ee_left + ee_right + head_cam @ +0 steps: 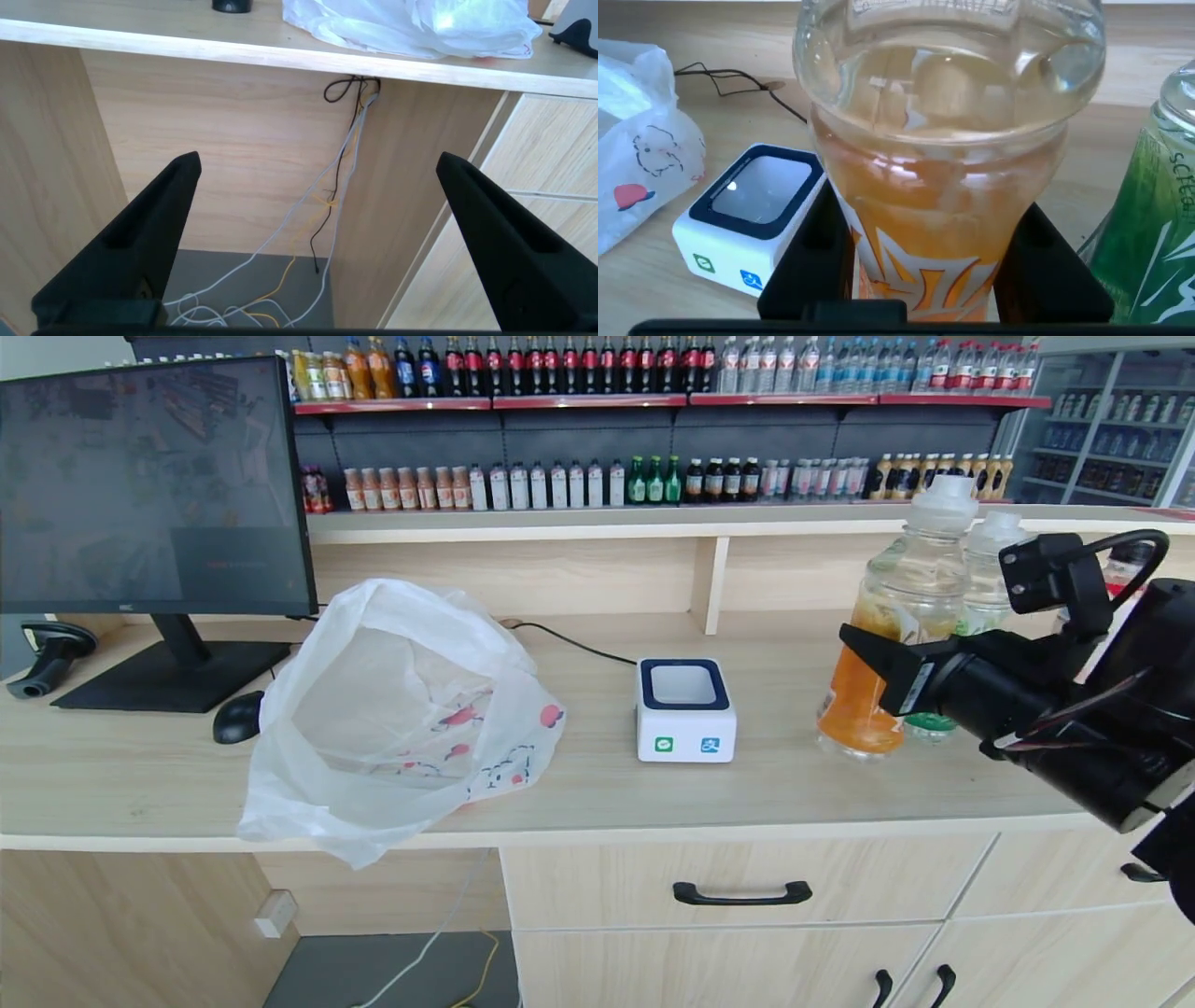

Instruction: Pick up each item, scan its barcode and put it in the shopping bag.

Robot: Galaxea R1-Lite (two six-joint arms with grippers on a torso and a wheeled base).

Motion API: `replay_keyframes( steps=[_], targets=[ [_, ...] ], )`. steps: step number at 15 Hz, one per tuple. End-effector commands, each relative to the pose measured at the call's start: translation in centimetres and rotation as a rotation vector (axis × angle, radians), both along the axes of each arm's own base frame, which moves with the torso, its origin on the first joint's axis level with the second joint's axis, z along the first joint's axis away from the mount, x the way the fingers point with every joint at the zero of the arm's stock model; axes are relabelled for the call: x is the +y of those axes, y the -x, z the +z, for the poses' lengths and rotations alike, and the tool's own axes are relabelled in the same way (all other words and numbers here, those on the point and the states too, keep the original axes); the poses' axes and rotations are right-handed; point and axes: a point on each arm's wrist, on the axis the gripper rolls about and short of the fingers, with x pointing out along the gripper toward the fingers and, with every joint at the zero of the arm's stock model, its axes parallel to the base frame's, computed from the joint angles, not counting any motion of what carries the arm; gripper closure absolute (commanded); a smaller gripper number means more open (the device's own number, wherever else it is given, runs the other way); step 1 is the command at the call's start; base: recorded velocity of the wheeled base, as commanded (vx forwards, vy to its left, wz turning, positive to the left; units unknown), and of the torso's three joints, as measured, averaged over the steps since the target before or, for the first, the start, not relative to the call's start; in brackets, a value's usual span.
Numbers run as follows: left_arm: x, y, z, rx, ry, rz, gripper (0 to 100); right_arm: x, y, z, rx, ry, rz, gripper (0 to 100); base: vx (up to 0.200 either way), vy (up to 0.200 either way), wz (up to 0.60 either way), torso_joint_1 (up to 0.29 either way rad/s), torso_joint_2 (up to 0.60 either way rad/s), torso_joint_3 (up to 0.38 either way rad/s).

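My right gripper (932, 219) is at the right end of the pale wooden counter (597, 793). Its black fingers (808, 261) pinch the lower body of the clear plastic bottle of orange drink with a white cap (896, 616). The bottle stands upright, and its base looks to be just off the counter. Just beside it is a green-labelled clear bottle (1158, 215).

The small white scanner box with a dark-blue-rimmed window (684, 709) sits mid-counter, near the orange bottle. The white, translucent plastic shopping bag (392, 709) slumps open to the scanner's left, one fold drooping over the front edge.

My left gripper (318, 163) hangs below the counter's edge with its fingers (140, 233) spread wide and nothing between them, facing loose cables in the recess under the counter. A dark monitor (154, 485) and a black mouse (238, 717) sit at the far left.
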Motion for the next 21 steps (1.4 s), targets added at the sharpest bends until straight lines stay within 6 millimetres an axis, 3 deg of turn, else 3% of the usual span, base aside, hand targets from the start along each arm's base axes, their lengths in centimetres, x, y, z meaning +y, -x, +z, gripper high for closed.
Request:
replay_keyframes(
  steps=[1,5,11,16,21],
  targets=[
    [0.0,0.0,0.0,0.000,0.001,0.001,0,-1.1,3.9,0.3,-0.023,0.001,0.049,100,0.000,0.000,0.00,0.000,0.00,0.000],
    [0.0,0.0,0.0,0.000,0.001,0.001,0,-2.0,6.7,-0.8,-0.007,0.032,0.168,100,0.000,0.000,0.00,0.000,0.00,0.000],
    [0.0,0.0,0.0,0.000,0.002,0.001,0,-2.5,7.5,-1.7,-0.002,0.089,0.356,100,0.000,0.000,0.00,0.000,0.00,0.000],
    [0.0,0.0,0.0,0.000,0.002,0.001,0,-2.0,7.2,-1.4,0.002,0.057,0.539,100,0.000,0.000,0.00,0.000,0.00,0.000],
    [0.0,0.0,0.0,0.000,0.002,0.001,0,-1.2,5.2,-1.5,0.034,-0.112,0.592,100,0.000,0.000,0.00,0.000,0.00,0.000]
  ],
)
